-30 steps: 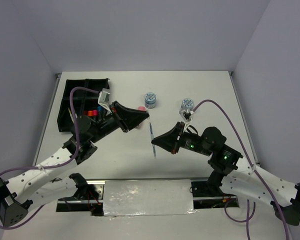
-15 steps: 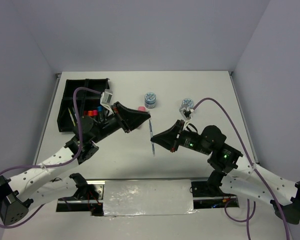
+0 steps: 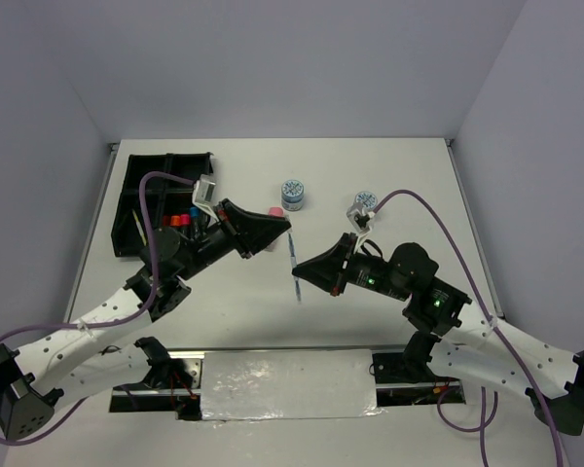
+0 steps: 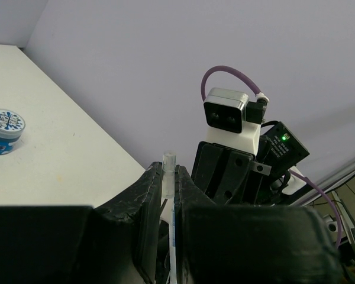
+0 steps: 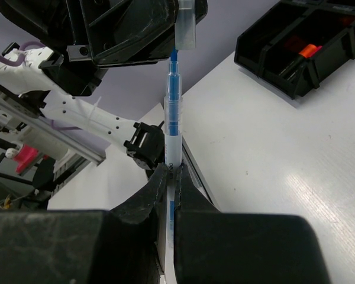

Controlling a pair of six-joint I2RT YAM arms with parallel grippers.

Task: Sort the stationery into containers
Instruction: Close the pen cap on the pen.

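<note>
Holds a thin blue pen (image 3: 294,259) aloft mid-table, at 3 o'clock from the black tray (image 3: 136,195). Clamps its barrel tight in the right gripper (image 3: 301,275); pinches its clear cap (image 5: 187,25) in the nearly closed left gripper (image 3: 287,226). Probably handles light, stiff, slippery; best taken mid-barrel, not by the cap.

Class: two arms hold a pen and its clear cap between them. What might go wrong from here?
1. The bare blue tip of the pen sits near the edge of the clear cap, so it may miss and jam.
2. The right gripper and left gripper pinch only at their fingertips; either piece could slip and fall, far from the tray.
</note>
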